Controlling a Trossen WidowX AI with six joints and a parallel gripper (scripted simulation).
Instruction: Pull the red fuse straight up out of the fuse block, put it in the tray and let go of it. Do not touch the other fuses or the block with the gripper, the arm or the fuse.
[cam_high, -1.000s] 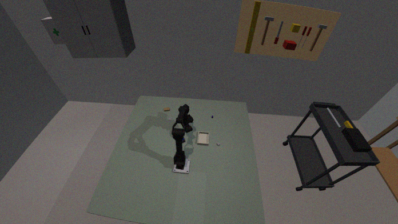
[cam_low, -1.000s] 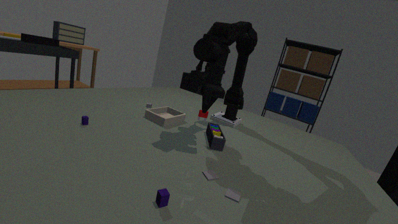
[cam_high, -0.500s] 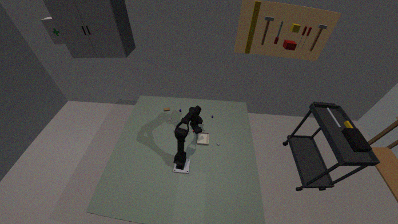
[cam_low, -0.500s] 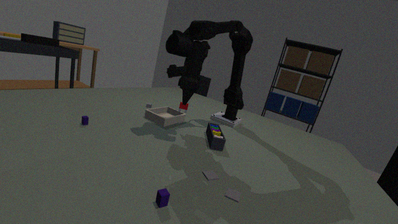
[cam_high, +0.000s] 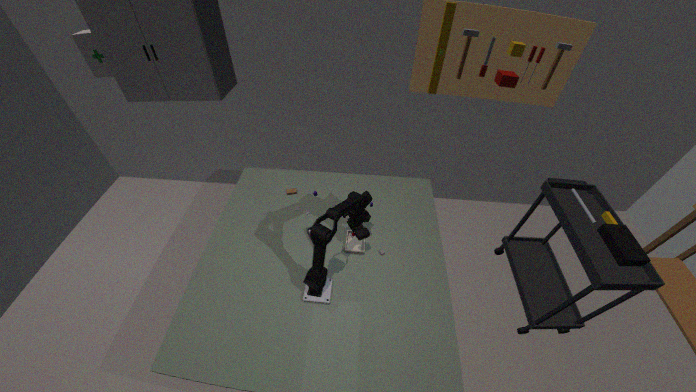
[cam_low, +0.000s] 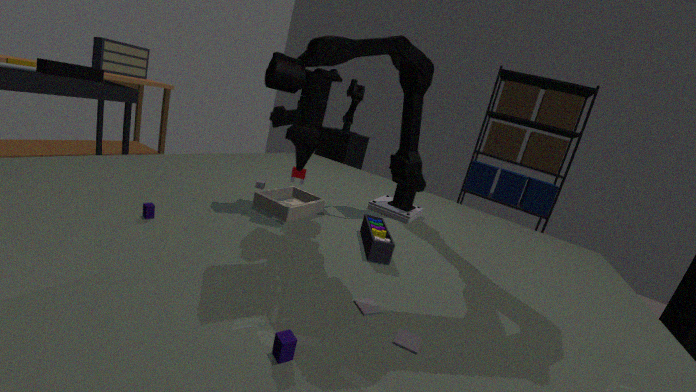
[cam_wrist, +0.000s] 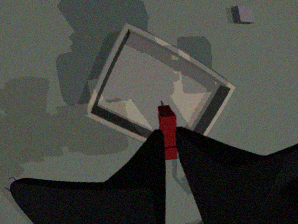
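The fingers grip the red fuse (cam_wrist: 168, 129), hanging above the tray (cam_wrist: 113, 70).

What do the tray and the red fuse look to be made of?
Tray: probably matte plastic or painted board; pale off-white, flat walls, no gloss or grain. Red fuse, clamped in the tool above the tray: likely plastic; solid even red, no shine. A paler stub shows beneath it, perhaps a metal blade, but it is too small to tell.

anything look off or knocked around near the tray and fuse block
Nothing stands out. The gripper holds the red fuse upright above the tray, clear of its rim. The fuse block sits apart, its other fuses seated.
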